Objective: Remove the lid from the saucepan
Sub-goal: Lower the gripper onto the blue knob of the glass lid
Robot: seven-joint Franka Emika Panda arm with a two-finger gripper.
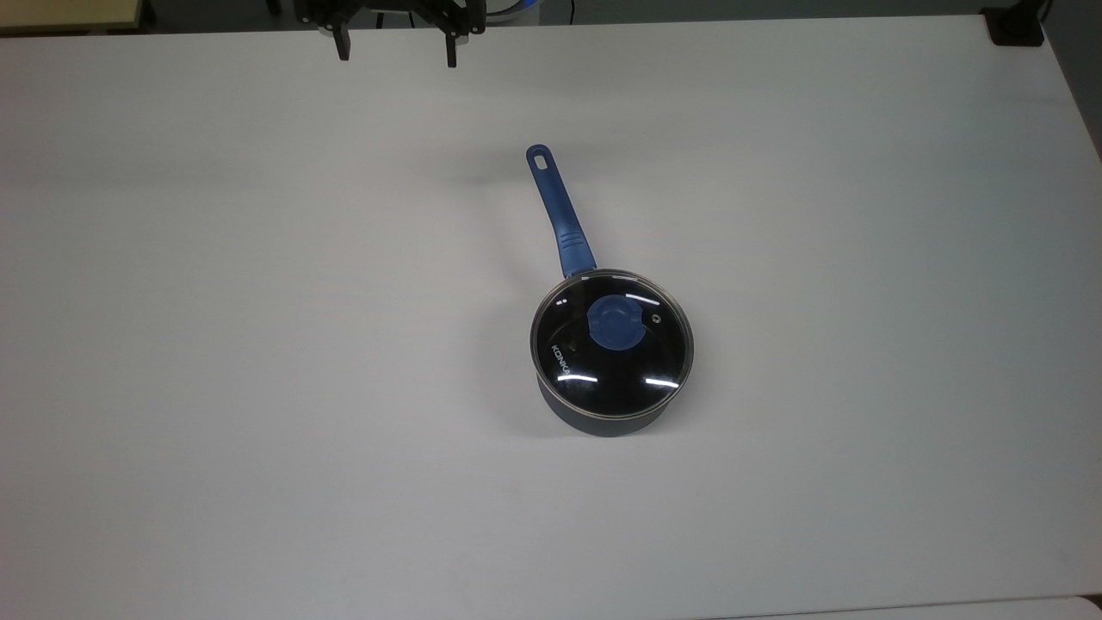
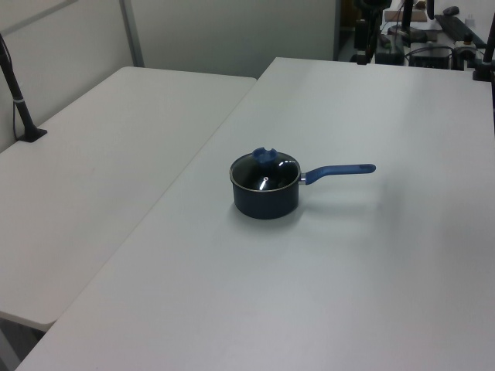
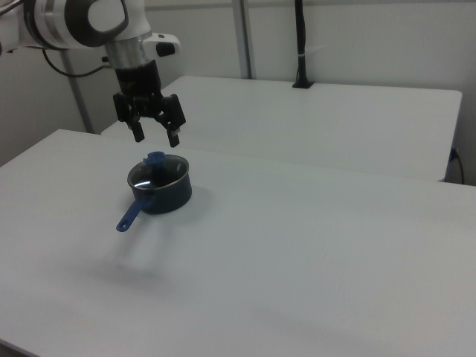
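No step is complete. The glass lid point(image 1: 612, 344) sits seated on the saucepan point(image 3: 159, 193). The hand point(image 3: 155, 136) hangs in the air apart from the blue knob point(image 1: 613, 323), fingers spread, holding nothing. Approach, grasp and lift remain.

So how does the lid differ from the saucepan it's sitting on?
The lid is a flat, clear glass disc with a thin metal rim, while the saucepan is a deep, opaque dark pot. The lid has a short blue centre knob; the saucepan has a long straight blue handle. The lid carries white lettering; the saucepan's wall is plain. Both are round with blue fittings.
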